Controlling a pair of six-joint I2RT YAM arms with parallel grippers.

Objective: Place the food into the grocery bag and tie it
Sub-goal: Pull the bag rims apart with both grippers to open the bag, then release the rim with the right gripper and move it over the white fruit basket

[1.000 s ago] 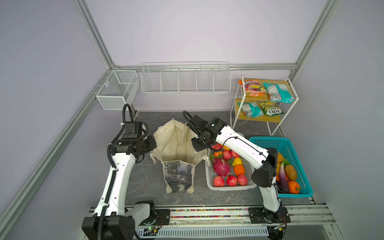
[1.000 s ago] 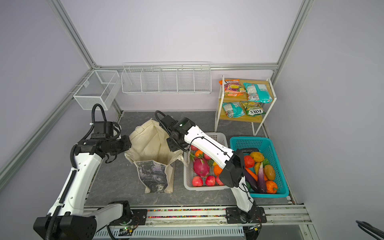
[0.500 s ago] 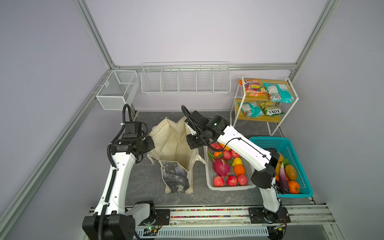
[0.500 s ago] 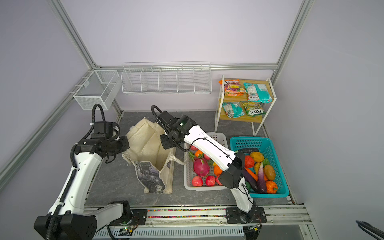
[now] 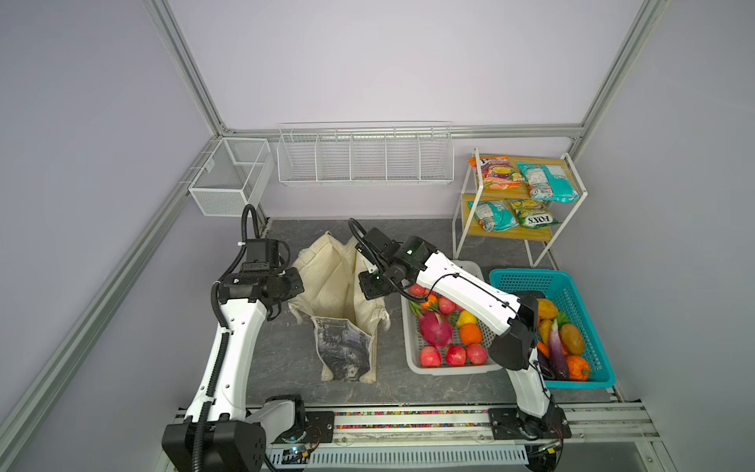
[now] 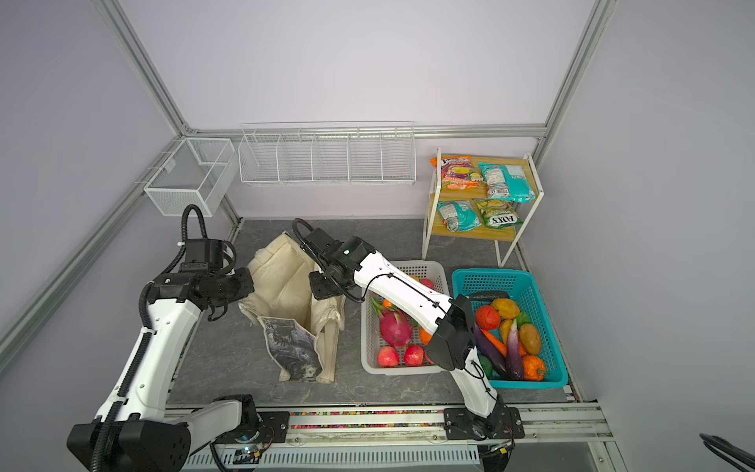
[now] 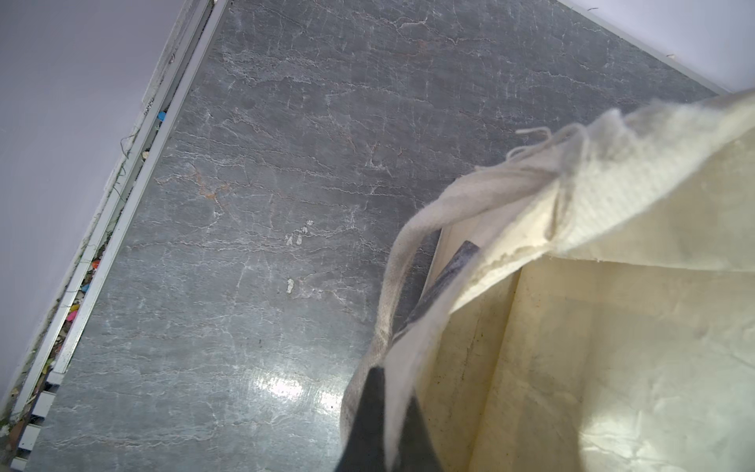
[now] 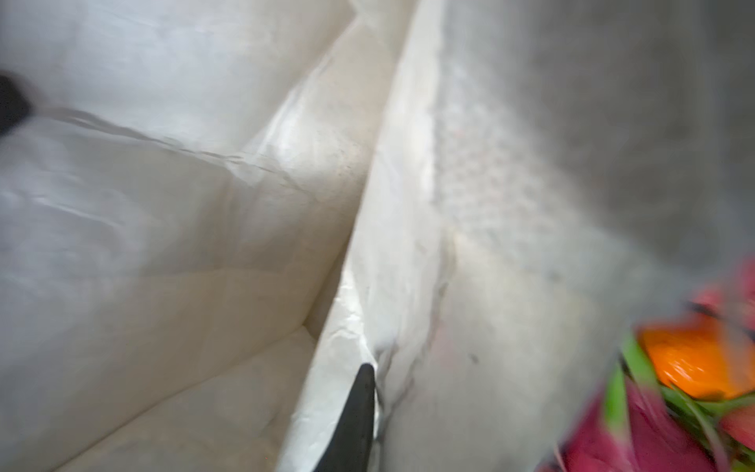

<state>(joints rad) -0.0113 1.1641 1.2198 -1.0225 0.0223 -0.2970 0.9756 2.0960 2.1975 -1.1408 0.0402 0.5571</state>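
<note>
Left wrist view is showing the left gripper (image 7: 392,421) clenching the grocery bag (image 7: 613,327) rim. The right gripper (image 8: 369,392) is pinching the opposite rim, beside the white basket (image 5: 449,370) holding the food (image 5: 435,329).

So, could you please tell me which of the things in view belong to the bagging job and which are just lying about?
Job in hand: canvas tote, dragon fruit, red apples, orange, teal snack packets.
Lying about: wire wall rack, mesh bin.
</note>
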